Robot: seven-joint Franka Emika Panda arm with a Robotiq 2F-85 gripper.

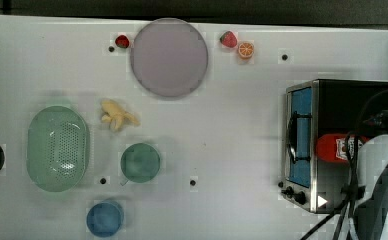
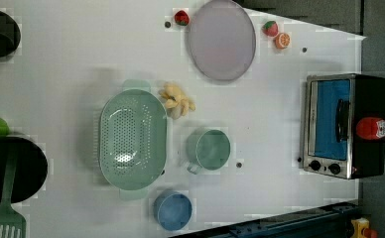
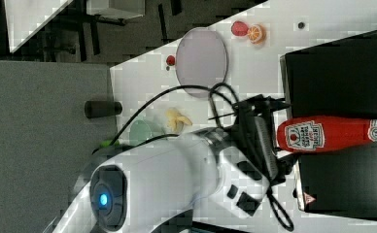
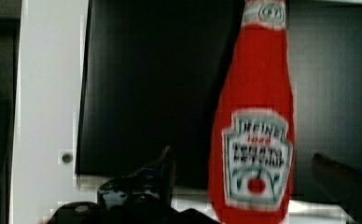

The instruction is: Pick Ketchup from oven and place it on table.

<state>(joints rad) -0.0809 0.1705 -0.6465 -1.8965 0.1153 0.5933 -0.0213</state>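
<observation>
White table beneath; fingers spread either side of ketchup atop oven

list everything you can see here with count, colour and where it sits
red squeeze ketchup bottle: 1, lying on top of the oven
boxy toaster oven: 1, black top, silver front, blue glass door, top view's right
white tabletop: 1, under everything
round plate: 1, pale lilac, top view's upper middle
strawberries: 2, red, flanking the plate
orange half: 1
banana: 1, yellow
colander: 1, green
cup: 1, green
bowl: 1, blue
spatula: 1, green
gripper: 1, black, open around the bottle
</observation>
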